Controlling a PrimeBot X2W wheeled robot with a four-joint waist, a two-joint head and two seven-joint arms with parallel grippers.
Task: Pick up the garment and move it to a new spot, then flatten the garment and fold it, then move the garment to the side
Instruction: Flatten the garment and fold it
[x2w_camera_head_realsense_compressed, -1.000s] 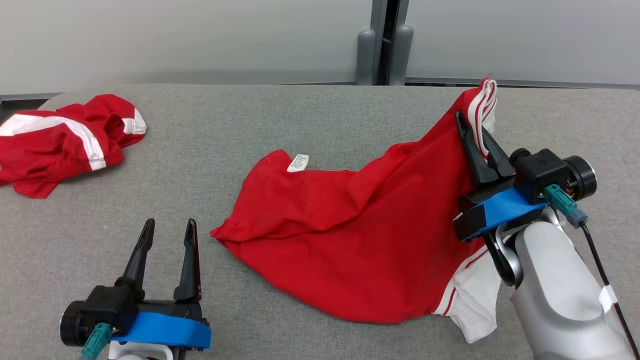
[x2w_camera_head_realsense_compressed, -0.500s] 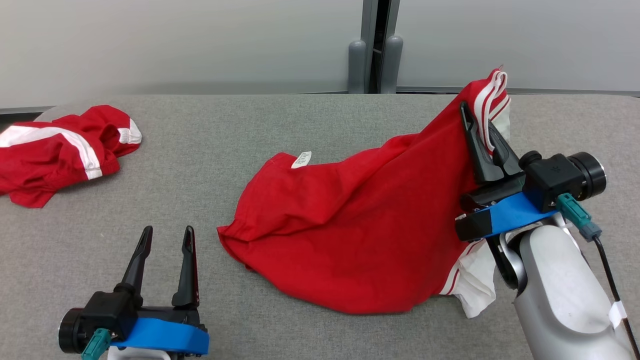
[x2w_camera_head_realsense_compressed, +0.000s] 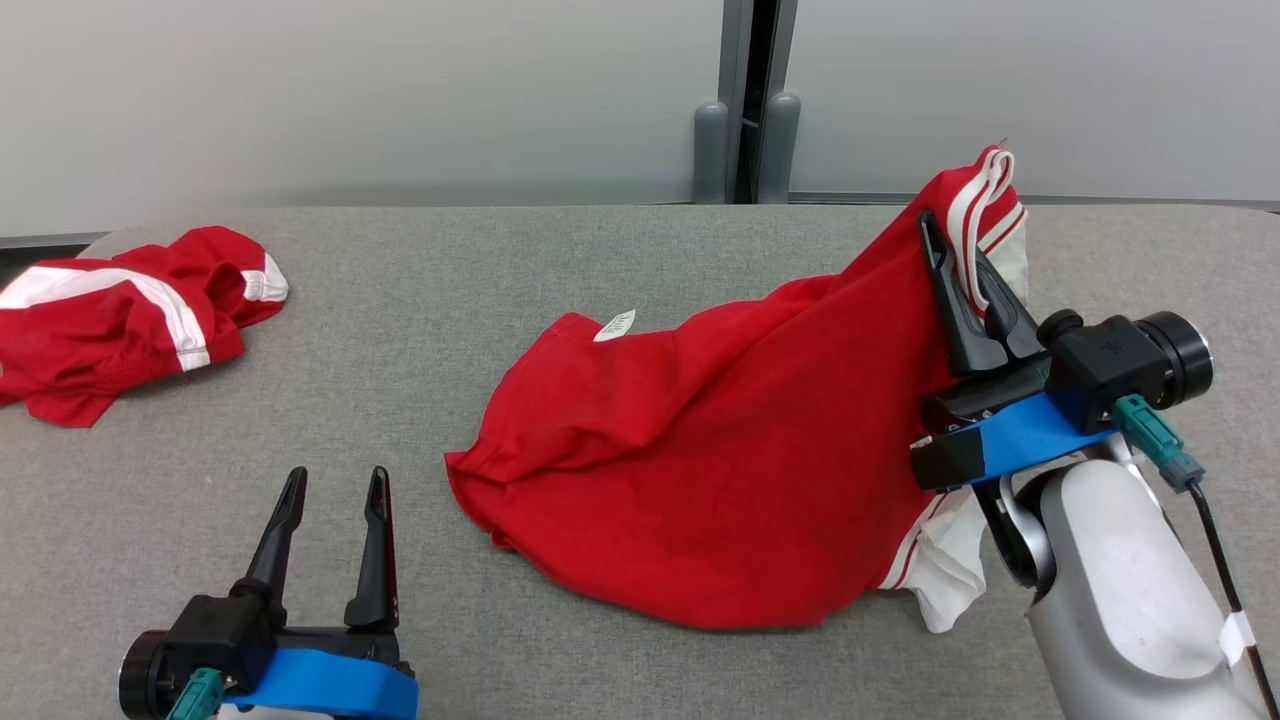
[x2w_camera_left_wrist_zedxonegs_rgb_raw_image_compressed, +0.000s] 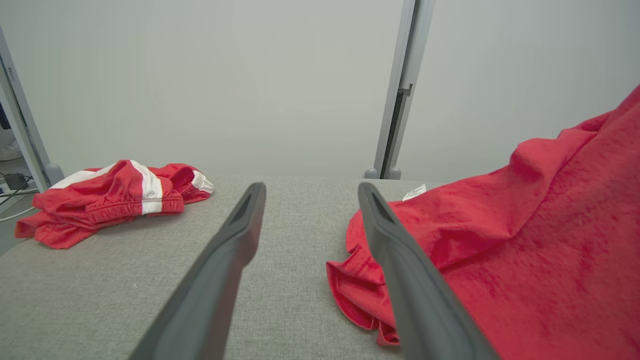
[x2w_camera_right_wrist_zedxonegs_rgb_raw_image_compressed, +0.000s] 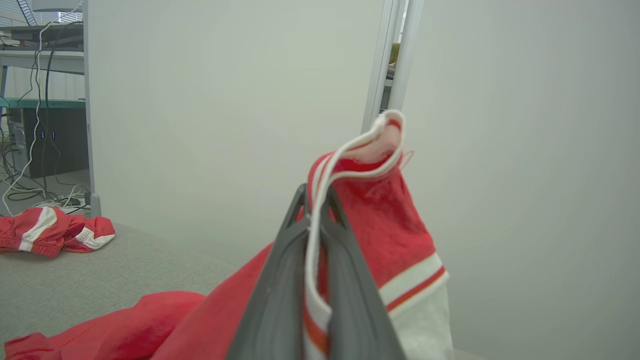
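A crumpled heap (x2w_camera_head_realsense_compressed: 120, 320) lies far left, the left gripper (x2w_camera_head_realsense_compressed: 338, 472) hovers spread and empty, and the garment (x2w_camera_head_realsense_compressed: 720, 470), soft, light and limp, drapes from the table (x2w_camera_head_realsense_compressed: 450, 260) up to the right gripper (x2w_camera_head_realsense_compressed: 955, 250) clenched on its striped edge (x2w_camera_head_realsense_compressed: 985, 190), so its free red hem (x2w_camera_head_realsense_compressed: 470, 485) looks the likeliest second hold.

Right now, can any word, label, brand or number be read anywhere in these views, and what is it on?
White tag at the garment's edge: it carries printed lines, too small and blurred to read in the head or left wrist view.
No other text can be read in these views.
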